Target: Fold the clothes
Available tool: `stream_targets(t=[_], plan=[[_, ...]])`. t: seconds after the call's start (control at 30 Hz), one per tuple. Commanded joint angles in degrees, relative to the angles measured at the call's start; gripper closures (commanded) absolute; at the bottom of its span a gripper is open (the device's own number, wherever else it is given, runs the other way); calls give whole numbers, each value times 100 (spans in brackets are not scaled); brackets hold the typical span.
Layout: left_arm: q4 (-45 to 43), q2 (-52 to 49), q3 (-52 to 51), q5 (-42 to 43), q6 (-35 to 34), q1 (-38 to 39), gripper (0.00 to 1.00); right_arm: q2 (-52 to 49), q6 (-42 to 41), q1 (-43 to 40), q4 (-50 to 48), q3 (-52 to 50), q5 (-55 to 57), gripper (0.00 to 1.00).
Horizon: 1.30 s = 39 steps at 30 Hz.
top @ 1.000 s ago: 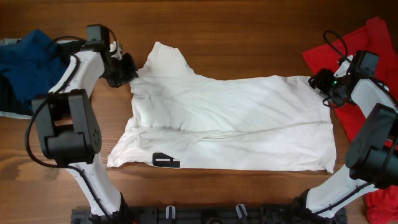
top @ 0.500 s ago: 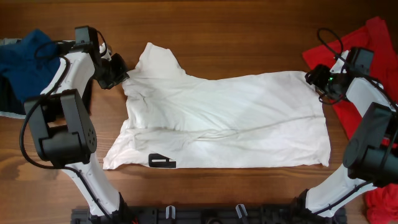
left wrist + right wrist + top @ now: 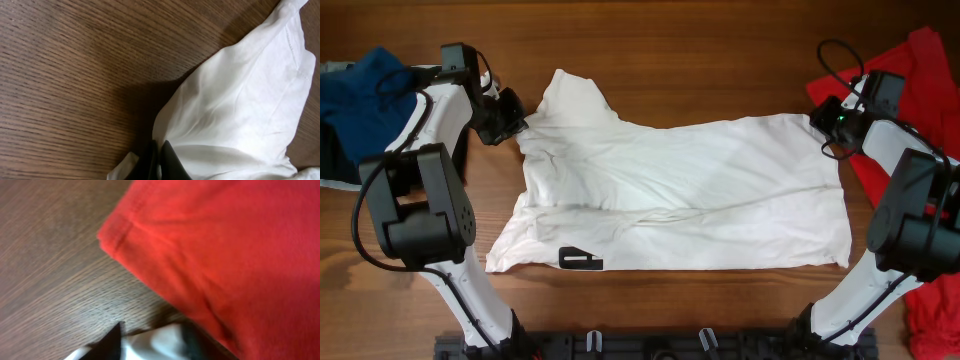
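Cloth of the white T-shirt [image 3: 700, 190] is nipped tight by left pincer [image 3: 523, 122]; right pincer [image 3: 820, 121] is still closing on it.

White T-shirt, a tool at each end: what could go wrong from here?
1. Left tool pinches only a thin bit of the white T-shirt; it may slip out on a pull.
2. Red shirt lies right beside the right tool; it could snag and drag along.
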<state>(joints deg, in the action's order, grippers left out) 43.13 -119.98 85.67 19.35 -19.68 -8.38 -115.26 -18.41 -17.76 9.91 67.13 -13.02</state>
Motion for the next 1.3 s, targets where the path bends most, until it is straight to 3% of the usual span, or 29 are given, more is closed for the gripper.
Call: stream_targets(t=[0.0, 0.17, 0.4, 0.7, 0.87, 1.27], plan=[[0, 138, -26, -74, -28, -37, 96, -245, -323, 33, 83, 4, 205, 96], [-238, 251, -24, 293, -11, -48, 96, -70, -466, 26, 487, 50, 181, 96], [-503, 977, -24, 507, -4, -52, 96, 872, -468, -22, 2085, 619, 557, 96], [763, 1598, -24, 431, 295, -52, 96, 2605, -439, -26, 4673, 901, 1449, 96], [1888, 1598, -24, -494, 435, -52, 96, 3005, -804, -26, 5729, 901, 2124, 95], [1327, 1596, -26, -531, 426, 0, 96, 3032, -409, -26, 5921, 857, 1939, 96]])
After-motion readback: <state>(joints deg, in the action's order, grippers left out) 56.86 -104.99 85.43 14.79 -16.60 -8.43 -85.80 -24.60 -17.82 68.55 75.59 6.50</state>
